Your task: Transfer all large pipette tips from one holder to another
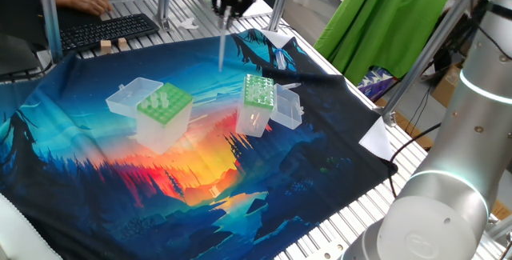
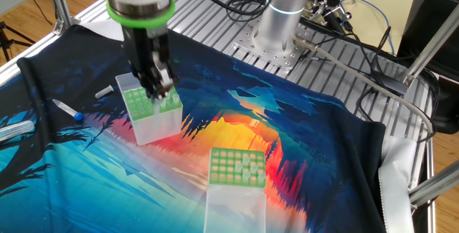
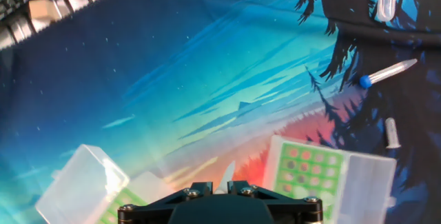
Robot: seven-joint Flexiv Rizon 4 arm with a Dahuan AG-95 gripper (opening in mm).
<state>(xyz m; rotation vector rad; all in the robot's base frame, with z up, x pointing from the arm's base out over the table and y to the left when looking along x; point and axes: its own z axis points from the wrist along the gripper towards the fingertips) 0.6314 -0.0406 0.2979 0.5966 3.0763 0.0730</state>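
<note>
The gripper (image 1: 226, 14) points down and its two fingers pinch one large pipette tip (image 1: 222, 48) by its wide top end. The tip hangs straight down in the air, over the painted cloth (image 1: 120, 188) and between the two boxes. The tip looks very light, thin and smooth, so it could slip or tilt. I think the wide end is the best place to hold it, with a soft squeeze, because the thin point could bend. The wide box (image 1: 164, 104) with the light-green top sits on one side. The narrow box (image 1: 258, 92) with small holes sits on the other, well apart from it. Both lids stand open at the sides, and the narrow box's lid (image 1: 288, 110) is an edge to stay away from. There is lots of open room above the boxes. Some loose tubes (image 3: 386, 72) lie beyond the narrow box.
</note>
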